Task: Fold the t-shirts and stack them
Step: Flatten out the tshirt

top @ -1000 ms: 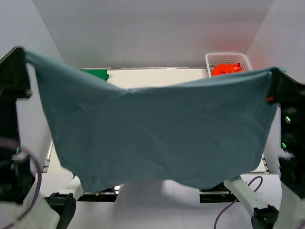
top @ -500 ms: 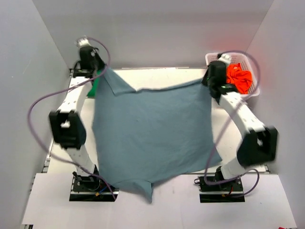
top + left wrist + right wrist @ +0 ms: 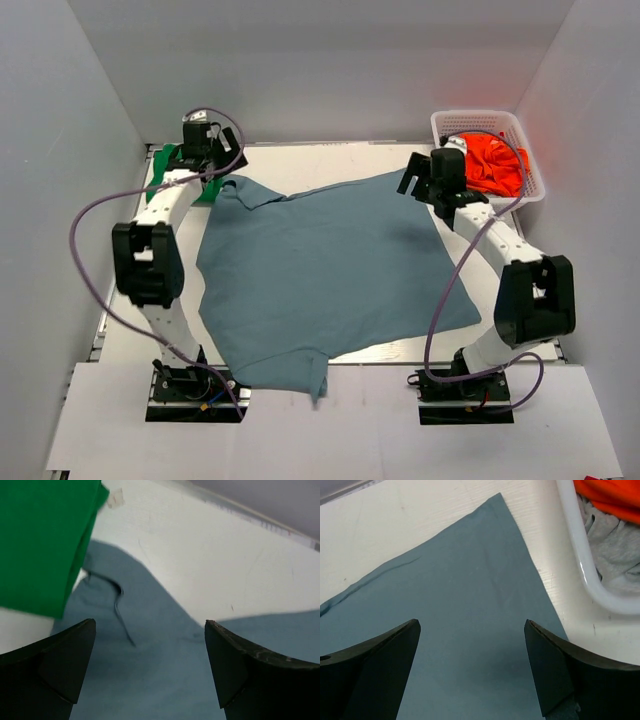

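The slate-blue t-shirt [image 3: 330, 270] lies spread on the bench [image 3: 330, 158], one far corner just beside the basket [image 3: 580, 565]. The green t-shirt [image 3: 40, 540] sits well apart from the basket. The left gripper [image 3: 150, 625] and right gripper [image 3: 472, 622] both have their jaws spread and empty. Each should pinch an edge low and evenly, so the fold lands square.

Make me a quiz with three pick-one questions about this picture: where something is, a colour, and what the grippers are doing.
1. Where is the basket?
A) near left corner
B) far right corner
C) in the middle

2. What colour is the cloth on top in the basket?
A) purple
B) yellow
C) orange

3. How are the left gripper and right gripper?
A) both open
B) both shut
C) one open, one shut

Answers:
1 B: the top view shows it at the table's far right.
2 C: bright orange fills the basket.
3 A: each wrist view shows it spread wide over the blue shirt, holding nothing.
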`<state>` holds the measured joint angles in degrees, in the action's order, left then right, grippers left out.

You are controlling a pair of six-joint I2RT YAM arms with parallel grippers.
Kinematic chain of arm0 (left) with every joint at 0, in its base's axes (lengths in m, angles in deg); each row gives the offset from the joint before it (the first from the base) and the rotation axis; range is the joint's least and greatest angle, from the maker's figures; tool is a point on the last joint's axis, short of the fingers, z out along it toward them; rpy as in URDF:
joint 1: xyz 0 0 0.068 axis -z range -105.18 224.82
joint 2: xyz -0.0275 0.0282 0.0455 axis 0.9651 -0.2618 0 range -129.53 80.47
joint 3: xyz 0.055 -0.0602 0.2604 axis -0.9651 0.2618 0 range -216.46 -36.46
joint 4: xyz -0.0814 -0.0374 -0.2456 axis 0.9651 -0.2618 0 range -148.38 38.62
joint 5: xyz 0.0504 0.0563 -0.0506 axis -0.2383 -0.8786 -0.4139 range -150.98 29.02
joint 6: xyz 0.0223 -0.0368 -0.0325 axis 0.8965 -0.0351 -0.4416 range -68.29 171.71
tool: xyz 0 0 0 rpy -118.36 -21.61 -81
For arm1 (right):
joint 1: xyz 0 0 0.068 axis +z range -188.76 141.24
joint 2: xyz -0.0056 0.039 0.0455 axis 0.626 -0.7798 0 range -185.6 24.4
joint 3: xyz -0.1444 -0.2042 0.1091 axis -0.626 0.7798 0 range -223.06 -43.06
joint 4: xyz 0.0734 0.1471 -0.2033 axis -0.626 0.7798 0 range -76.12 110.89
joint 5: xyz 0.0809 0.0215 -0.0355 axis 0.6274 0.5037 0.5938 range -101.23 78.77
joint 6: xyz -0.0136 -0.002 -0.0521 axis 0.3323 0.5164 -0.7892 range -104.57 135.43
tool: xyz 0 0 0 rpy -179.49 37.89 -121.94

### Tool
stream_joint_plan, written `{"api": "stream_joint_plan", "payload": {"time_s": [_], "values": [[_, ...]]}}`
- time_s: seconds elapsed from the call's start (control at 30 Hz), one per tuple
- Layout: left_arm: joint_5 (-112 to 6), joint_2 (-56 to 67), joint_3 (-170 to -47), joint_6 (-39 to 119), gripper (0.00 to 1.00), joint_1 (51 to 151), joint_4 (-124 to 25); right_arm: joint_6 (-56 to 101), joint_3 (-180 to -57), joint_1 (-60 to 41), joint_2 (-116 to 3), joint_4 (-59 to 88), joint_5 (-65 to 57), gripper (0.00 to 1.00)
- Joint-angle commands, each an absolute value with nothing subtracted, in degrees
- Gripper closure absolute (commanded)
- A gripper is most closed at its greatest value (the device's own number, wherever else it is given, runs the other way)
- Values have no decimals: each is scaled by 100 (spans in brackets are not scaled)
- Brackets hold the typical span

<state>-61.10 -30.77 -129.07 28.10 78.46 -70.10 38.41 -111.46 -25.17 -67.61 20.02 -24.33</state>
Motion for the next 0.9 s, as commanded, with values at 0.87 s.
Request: {"api": "stream_joint_plan", "payload": {"time_s": [0.87], "values": [[-6634, -5247, -13452, 2684, 0, 9161, -7985, 5085, -9289, -2724, -7237, 2039, -2010, 10]]}}
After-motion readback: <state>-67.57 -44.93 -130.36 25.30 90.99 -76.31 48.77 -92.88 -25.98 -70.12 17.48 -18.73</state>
